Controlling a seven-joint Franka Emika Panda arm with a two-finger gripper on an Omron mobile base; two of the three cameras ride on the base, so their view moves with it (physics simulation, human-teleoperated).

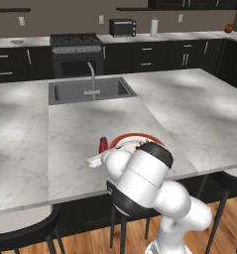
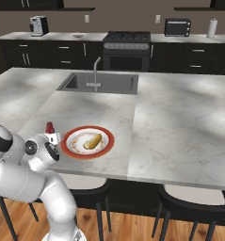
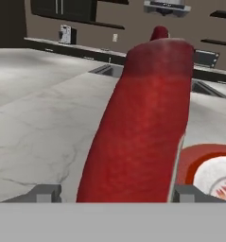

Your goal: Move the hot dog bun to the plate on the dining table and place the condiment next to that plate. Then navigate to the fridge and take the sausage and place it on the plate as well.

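The big marble counter (image 2: 180, 117) has a steel sink (image 2: 102, 83) set into it. Near its front edge sits the plate (image 2: 72, 136) with the red rim. The hot dog bun (image 2: 92, 141) lies on the plate, a bit tilted, in the right base view. In the left base view the arm covers most of the plate, so just a curve of red rim (image 1: 132, 136) peeks out, and only the tip of the bun shows there.

The red bottle (image 3: 143, 123) is just beside the plate. In the hand view it is very close and tall, and it blocks much of what is behind it. Its bottom end is cut off by the lower part of that view. In the right base view just its red top (image 2: 50, 127) shows above the robot's hand. In the left base view a small red bit (image 1: 103, 144) shows left of the plate.

The gripper (image 3: 115, 194) has its 2 fingertips (image 3: 46, 193) set wide apart, 1 on each side of the bottle. I cannot tell if they touch it.

The plate's edge (image 3: 199, 160) shows at the right of the hand view, partly cut off.
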